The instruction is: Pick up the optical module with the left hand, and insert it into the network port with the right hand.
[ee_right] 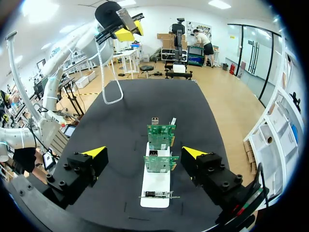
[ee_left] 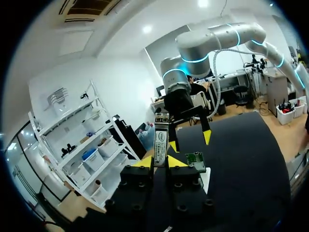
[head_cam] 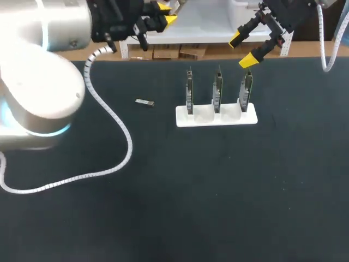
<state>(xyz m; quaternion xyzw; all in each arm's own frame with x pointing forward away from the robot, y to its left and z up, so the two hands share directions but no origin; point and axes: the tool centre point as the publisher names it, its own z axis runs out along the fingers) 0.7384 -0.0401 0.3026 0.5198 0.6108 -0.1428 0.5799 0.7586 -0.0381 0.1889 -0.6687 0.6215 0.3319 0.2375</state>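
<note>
Module: a slim metal module (ee_left: 160, 137) is held upright, high above the far-left part of the table (head_cam: 218, 191).
Left gripper: the left gripper (ee_left: 161, 162) is closed on the module's lower end, one yellow tip against each side.
Right gripper: the right gripper (ee_right: 144, 152) is spread wide and holds nothing; it is held above the right end of the rack (head_cam: 216, 117).
Rack: three thin boards (head_cam: 217, 87) stand on edge in a white base; small metal ports can be made out on them, but which one is meant cannot be told.
Loose piece: a small metal piece (head_cam: 144, 102), probably a second module, lies on the table to the left of the rack.
Step judged: the pick-up looks done; the hand-over to the right gripper is not yet made.
Risk, hand-over: the module could be dropped if it is released before the other fingers are closed on it.
Risk, grip: if it is taken skewed, it may jam at the port mouth.
Risk, rack: no fastening is seen, so the base could be pushed along or a board bent by an off-line push.
Risk, hose: the white spiral hose (head_cam: 117, 128) trails over the table near the loose piece, which could be swept aside by it.
</note>
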